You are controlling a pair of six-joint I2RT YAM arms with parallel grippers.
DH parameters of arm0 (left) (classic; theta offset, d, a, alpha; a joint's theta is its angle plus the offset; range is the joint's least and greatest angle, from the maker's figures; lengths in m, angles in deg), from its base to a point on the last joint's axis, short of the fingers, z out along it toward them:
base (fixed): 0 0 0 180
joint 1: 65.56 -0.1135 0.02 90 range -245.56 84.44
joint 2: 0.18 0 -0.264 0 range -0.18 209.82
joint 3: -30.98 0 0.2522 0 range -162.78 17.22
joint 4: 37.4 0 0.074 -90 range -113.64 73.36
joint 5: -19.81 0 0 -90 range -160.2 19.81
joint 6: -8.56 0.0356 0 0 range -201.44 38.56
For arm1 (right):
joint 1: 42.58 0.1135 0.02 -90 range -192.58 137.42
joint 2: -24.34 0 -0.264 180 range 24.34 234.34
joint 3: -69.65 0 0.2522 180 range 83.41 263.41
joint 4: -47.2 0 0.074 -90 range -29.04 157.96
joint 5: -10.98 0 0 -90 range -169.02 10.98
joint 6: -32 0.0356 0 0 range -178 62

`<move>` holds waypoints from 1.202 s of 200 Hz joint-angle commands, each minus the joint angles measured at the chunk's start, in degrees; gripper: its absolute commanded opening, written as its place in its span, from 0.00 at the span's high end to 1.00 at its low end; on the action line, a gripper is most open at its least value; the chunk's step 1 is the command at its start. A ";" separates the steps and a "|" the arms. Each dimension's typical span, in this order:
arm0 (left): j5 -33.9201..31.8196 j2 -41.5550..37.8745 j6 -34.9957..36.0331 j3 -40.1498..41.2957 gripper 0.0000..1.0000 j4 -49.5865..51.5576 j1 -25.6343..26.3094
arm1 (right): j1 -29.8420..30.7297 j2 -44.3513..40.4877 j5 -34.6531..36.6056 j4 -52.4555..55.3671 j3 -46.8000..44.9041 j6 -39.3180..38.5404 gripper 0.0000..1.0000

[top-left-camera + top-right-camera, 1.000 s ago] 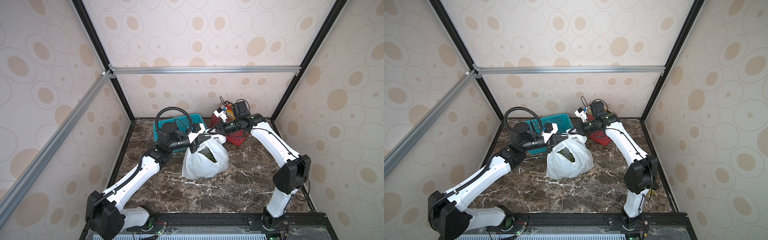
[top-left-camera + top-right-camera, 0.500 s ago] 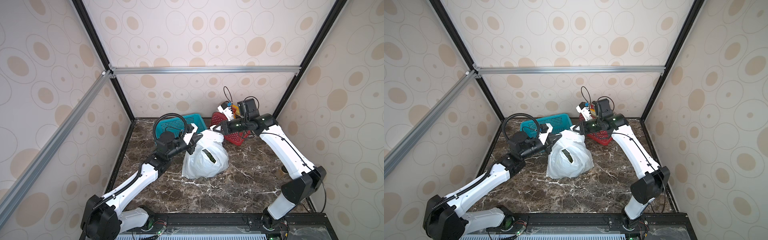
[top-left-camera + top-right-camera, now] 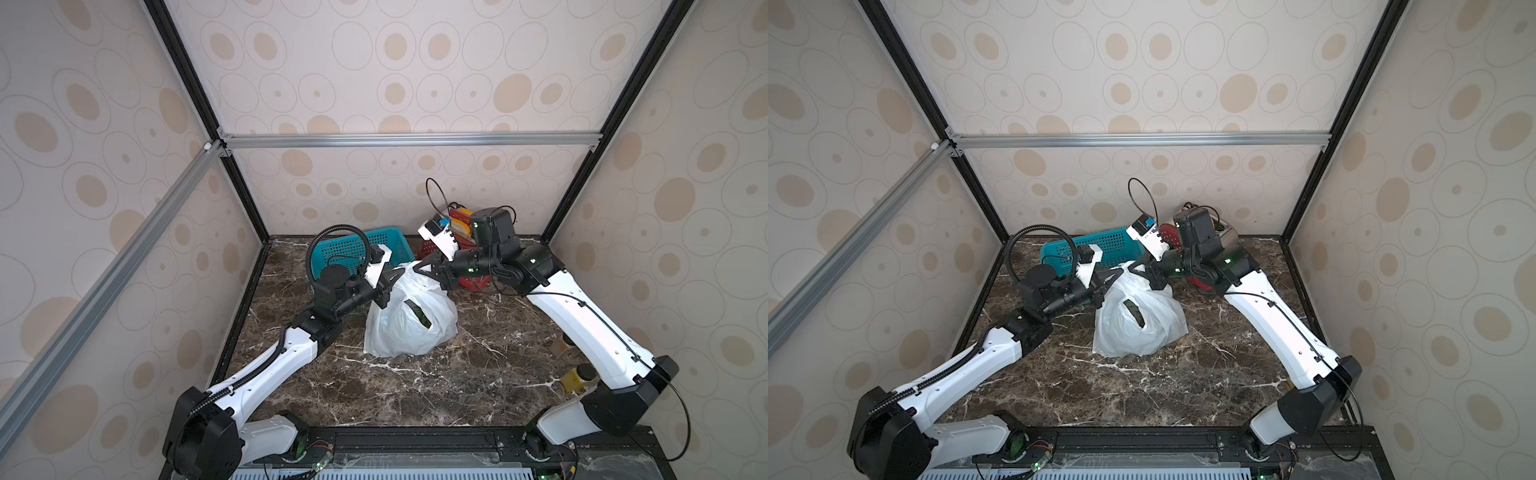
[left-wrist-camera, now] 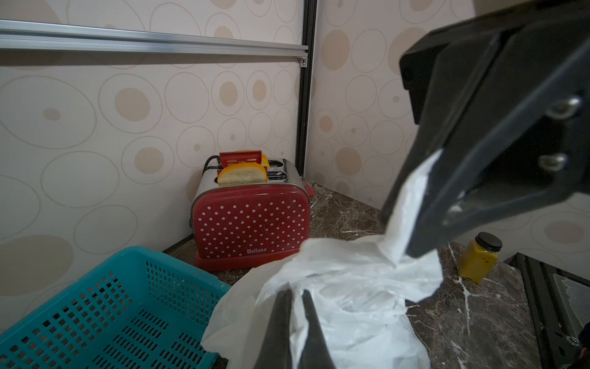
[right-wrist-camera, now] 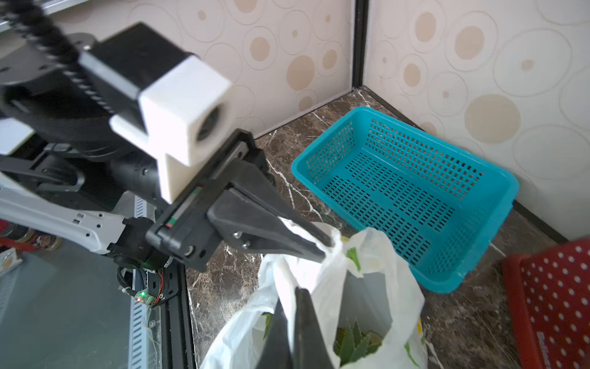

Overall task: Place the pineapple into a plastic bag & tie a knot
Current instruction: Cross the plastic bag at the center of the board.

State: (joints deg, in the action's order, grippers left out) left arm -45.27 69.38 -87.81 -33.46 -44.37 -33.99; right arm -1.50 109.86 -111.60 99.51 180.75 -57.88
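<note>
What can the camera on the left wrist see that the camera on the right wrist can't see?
Only the left wrist view shows bread slices poking out of the red toaster and a yellow jar. Only the right wrist view shows green pineapple leaves inside the plastic bag and the left arm's white camera block. Both show the teal basket, some of the toaster, and the left gripper and right gripper, each shut on the plastic bag.
</note>
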 commanded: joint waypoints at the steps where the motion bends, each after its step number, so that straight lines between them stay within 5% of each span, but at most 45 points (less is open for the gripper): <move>1: -0.50 0.66 -1.89 0.01 1.00 -2.21 0.19 | 2.31 -1.44 -4.93 -1.48 -2.41 -5.18 1.00; 137: 4.33 1.99 1.53 -6.28 1.00 4.30 0.29 | 0.27 -1.11 -5.84 6.32 -12.04 -7.50 1.00; 178: 6.95 1.59 2.58 -6.76 1.00 5.30 0.24 | 0.43 -1.10 3.43 7.73 -11.73 -8.90 1.00; 240: 7.23 0.66 3.16 -5.73 1.00 5.28 0.24 | -0.35 -2.76 4.32 12.25 -11.25 -13.35 1.00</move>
State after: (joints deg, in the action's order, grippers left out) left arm -39.08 70.98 -85.61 -36.72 -37.79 -33.94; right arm -2.22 106.93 -108.78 104.69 168.97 -66.73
